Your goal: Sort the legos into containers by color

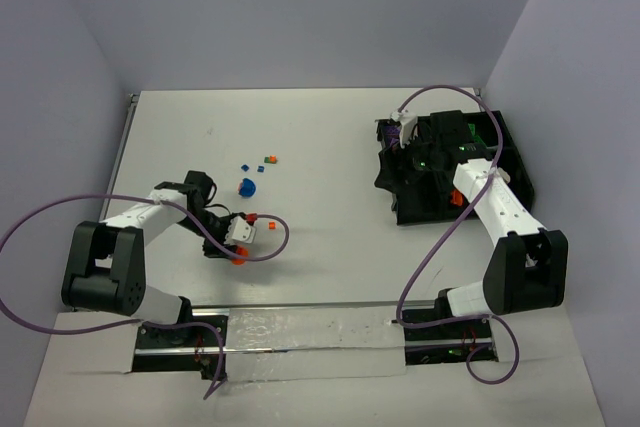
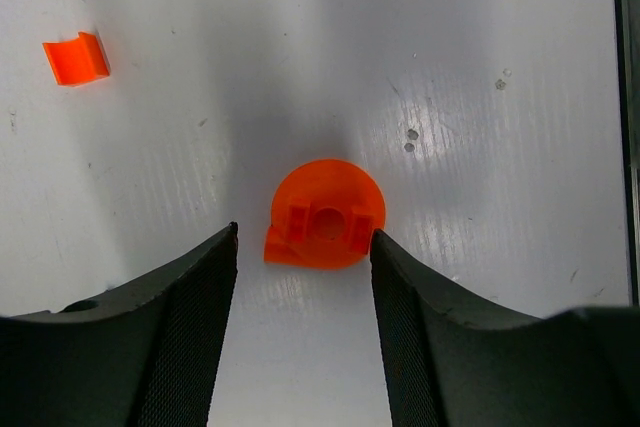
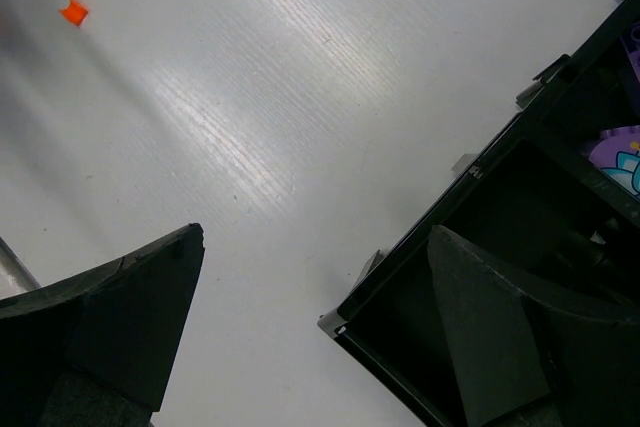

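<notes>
Between the released jaws of my left pincer (image 2: 303, 245) sits the round orange lego (image 2: 325, 212), nearer the right jaw.

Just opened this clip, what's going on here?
Two arms are sorting small legos into a black tray. The left pincer is open, low over the table, with a round orange piece between its fingers, not yet gripped. A smaller orange piece lies nearby. The right pincer is open and empty at the tray's edge. A purple piece sits inside the tray, and a blue round piece lies loose on the table.
</notes>
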{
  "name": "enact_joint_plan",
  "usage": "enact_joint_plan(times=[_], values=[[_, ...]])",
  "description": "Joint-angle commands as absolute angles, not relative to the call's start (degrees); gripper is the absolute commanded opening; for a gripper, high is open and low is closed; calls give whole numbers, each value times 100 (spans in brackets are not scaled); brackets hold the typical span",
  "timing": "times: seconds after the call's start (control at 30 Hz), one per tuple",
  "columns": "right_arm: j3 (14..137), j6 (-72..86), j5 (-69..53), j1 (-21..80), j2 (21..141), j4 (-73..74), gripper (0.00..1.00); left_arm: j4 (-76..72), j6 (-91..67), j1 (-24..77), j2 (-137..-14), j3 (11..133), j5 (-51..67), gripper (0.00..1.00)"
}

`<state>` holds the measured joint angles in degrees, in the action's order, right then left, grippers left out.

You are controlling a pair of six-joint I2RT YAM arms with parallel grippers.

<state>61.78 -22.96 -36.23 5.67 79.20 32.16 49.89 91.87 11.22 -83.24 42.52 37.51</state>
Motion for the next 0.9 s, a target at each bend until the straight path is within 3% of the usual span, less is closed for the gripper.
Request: enact_joint_plan(times=[0.0,0.23,0.87], values=[[6196,-2318,-3632,556,7926,3146,100,4912,9312,1151,-8216,4274,3749,62],[6179,-2364,-3595,557,7946,3146,100,4834,9187,1219,-8222,4271,3757,63],[6144,-2380,-3613,555,7963,3127,100,4755,9141,1441,-8192,4105,3456,50]])
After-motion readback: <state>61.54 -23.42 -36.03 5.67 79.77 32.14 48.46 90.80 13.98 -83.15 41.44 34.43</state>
